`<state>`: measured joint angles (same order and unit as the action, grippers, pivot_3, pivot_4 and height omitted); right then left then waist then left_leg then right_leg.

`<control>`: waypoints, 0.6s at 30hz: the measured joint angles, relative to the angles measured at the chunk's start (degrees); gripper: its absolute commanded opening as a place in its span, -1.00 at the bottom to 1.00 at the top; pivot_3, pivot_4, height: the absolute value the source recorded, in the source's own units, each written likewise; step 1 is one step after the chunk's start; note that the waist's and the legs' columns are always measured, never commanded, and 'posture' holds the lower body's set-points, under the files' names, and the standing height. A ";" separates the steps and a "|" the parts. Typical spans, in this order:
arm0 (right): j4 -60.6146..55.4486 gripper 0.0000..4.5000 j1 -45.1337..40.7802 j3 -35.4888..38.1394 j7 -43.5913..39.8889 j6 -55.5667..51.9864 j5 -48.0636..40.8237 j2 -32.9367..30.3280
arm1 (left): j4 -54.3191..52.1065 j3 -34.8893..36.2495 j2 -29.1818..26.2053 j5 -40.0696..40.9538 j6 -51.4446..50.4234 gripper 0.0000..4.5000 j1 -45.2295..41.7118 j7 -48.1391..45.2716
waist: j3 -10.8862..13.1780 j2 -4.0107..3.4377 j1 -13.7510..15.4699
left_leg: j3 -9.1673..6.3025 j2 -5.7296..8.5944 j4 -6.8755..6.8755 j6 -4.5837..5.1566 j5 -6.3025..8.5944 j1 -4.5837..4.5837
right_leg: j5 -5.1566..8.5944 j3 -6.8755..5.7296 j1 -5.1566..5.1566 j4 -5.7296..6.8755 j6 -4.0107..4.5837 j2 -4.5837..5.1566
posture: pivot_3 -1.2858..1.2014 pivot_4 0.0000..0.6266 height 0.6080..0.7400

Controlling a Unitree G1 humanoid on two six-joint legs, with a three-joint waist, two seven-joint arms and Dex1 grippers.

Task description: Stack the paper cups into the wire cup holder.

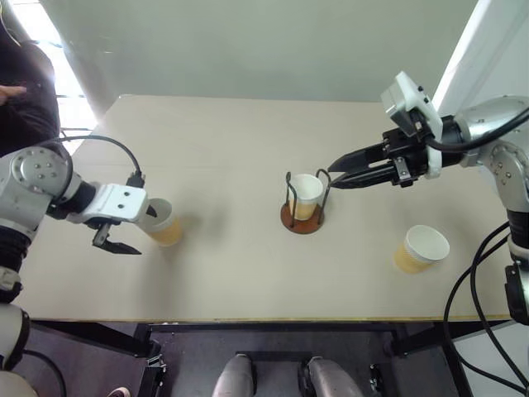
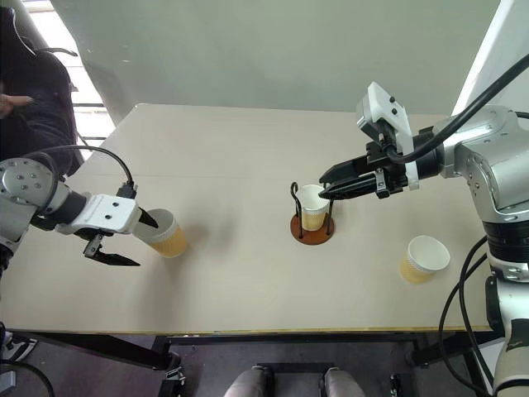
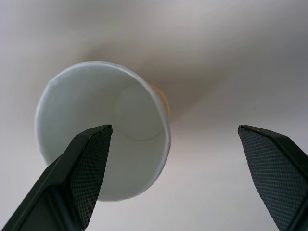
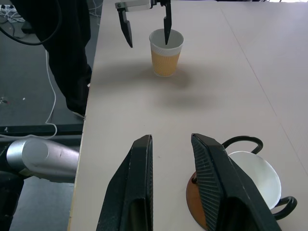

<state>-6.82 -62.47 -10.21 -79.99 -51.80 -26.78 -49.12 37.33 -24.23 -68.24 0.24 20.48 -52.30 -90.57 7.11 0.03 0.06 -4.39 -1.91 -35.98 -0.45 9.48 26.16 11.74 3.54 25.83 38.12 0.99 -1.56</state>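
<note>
From the head cameras I see the table with the wire cup holder near its middle, one paper cup standing upright inside its loops. A second cup stands by itself toward the right near edge, well apart from the holder. A third cup stands on the left side. My left gripper hangs over that third cup with its fingers spread wide, one finger at the rim and one outside it. My right gripper hovers just beside the holder's top, empty, its fingers with a narrow gap between them.

In the left wrist view the third cup's white inside gapes up at me, one finger across its mouth and the other off over bare table (nothing pinched).

The right wrist view shows its own two fingers a little apart above the table, the holder's brown base and its cup right beside them. A person in dark clothing stands at the table's left side.
</note>
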 measured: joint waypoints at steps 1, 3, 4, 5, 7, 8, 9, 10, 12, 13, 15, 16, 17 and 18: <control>-0.03 -0.46 0.00 0.00 0.00 0.00 0.00 -0.01 | 0.21 0.30 0.22 -0.35 0.26 1.00 -0.09 0.00 | 0.00 0.00 0.00 | 0.00 0.00 0.00 0.00 0.00 0.00 | 0.00 0.00 0.00 0.00 0.00 0.00 | 0.03 -0.52 1.00; -0.07 -0.44 0.00 0.00 0.00 0.00 -0.01 -0.02 | 0.76 0.71 0.74 -0.69 0.59 0.83 -0.26 0.00 | 0.00 0.00 -0.01 | 0.00 0.00 0.00 0.00 0.00 0.00 | 0.00 0.00 0.00 0.00 0.00 0.00 | 0.03 -0.52 1.00; -0.11 -0.44 0.00 -0.02 0.00 0.00 -0.01 -0.01 | 1.00 0.80 1.04 -0.90 0.74 0.75 -0.36 0.00 | 0.00 0.00 -0.01 | 0.00 0.00 0.00 0.00 0.00 0.00 | 0.00 0.00 0.00 0.00 0.00 0.00 | 0.03 -0.52 1.00; -0.12 -0.44 0.00 -0.02 0.00 0.00 -0.01 -0.02 | 1.22 0.88 1.35 -1.16 0.84 0.60 -0.41 0.00 | 0.00 0.00 -0.01 | 0.00 0.00 0.00 0.00 0.00 0.00 | 0.00 0.00 0.00 0.00 0.00 0.00 | 0.03 -0.52 1.00; -0.12 -0.44 0.00 -0.04 -0.01 0.06 -0.01 -0.02 | 1.45 0.91 1.70 -1.65 0.97 0.29 -0.43 0.00 | 0.00 0.00 -0.02 | 0.00 0.00 0.00 0.00 0.00 0.00 | 0.00 0.00 0.00 0.00 0.00 0.00 | 0.03 -0.52 1.00; -0.11 -0.44 0.01 -0.04 -0.03 0.23 0.00 -0.02 | 1.49 0.91 1.77 -1.67 1.02 0.13 -0.43 0.00 | 0.00 0.00 -0.02 | 0.00 0.00 0.00 0.00 0.00 0.00 | 0.00 0.00 0.00 0.00 0.00 0.00 | 0.03 -0.52 1.00; -0.05 -0.44 0.02 -0.04 -0.07 0.58 0.00 -0.02 | 1.48 0.91 1.80 -1.64 1.02 -0.03 -0.43 0.00 | 0.00 0.00 -0.02 | 0.00 0.00 0.00 0.00 0.00 0.00 | 0.00 0.00 0.00 0.00 -0.01 0.00 | 0.03 -0.52 1.00; 0.11 -0.44 0.06 -0.04 -0.13 1.09 0.01 -0.02 | 1.48 0.91 1.81 -1.58 0.99 -0.19 -0.44 0.00 | 0.00 0.00 -0.02 | 0.00 0.00 0.00 0.00 0.00 0.00 | 0.00 0.00 0.00 0.00 -0.01 0.00 | 0.03 -0.52 1.00; 0.57 -0.44 0.38 -0.03 -0.26 2.06 0.03 -0.01 | 1.47 0.90 1.87 -1.52 0.86 -0.51 -0.46 -0.01 | -0.01 0.01 -0.02 | 0.00 0.00 0.00 0.00 0.00 0.00 | -0.01 0.00 0.00 0.00 -0.01 0.00 | 0.03 -0.52 1.00; 0.90 -0.44 0.67 -0.03 -0.29 2.84 0.06 -0.01 | 1.47 0.90 1.90 -1.48 0.79 -0.65 -0.50 -0.01 | -0.01 0.01 -0.02 | 0.00 0.00 -0.01 0.00 0.00 0.00 | -0.01 0.00 -0.01 0.00 -0.01 0.00 | 0.03 -0.52 1.00; 2.64 -0.44 1.84 0.11 -0.34 6.46 0.46 0.18 | 1.34 0.89 1.99 -1.21 0.50 -0.99 -0.75 -0.02 | -0.01 0.03 -0.01 | 0.00 0.00 -0.04 0.00 0.00 0.00 | -0.02 0.00 -0.03 0.00 -0.04 0.00 | 0.03 -0.52 1.00; 3.57 -0.44 2.76 0.35 -0.36 8.98 0.95 0.46 | 1.29 0.89 2.00 -0.74 0.23 -0.99 -0.86 -0.03 | -0.02 0.04 -0.01 | 0.00 0.00 -0.06 0.01 0.00 0.00 | -0.03 0.00 -0.04 0.00 -0.05 0.00 | 0.03 -0.52 1.00; 4.83 -0.44 3.65 0.51 -0.43 11.46 1.30 0.75 | 1.14 0.89 2.03 -0.39 0.10 -0.99 -0.99 -0.03 | -0.02 0.04 -0.01 | 0.00 0.00 -0.07 0.01 0.00 0.00 | -0.04 0.00 -0.05 0.00 -0.07 0.00 | 0.03 -0.52 1.00; 5.94 -0.44 4.31 0.55 -0.46 13.27 1.55 0.88 | 0.97 0.89 2.08 -0.26 -0.03 -0.99 -1.07 -0.03 | -0.02 0.04 -0.01 | 0.00 0.00 -0.08 0.01 -0.01 0.00 | -0.05 0.00 -0.05 0.00 -0.09 0.00 | 0.03 -0.52 1.00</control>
<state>-0.88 -58.16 -9.66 -80.45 -38.53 -25.22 -48.24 38.31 -23.34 -66.16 -0.02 20.46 -53.37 -90.60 7.09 0.06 0.05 -4.39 -1.91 -36.06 -0.44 9.47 26.16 11.69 3.54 25.78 38.12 0.90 -1.56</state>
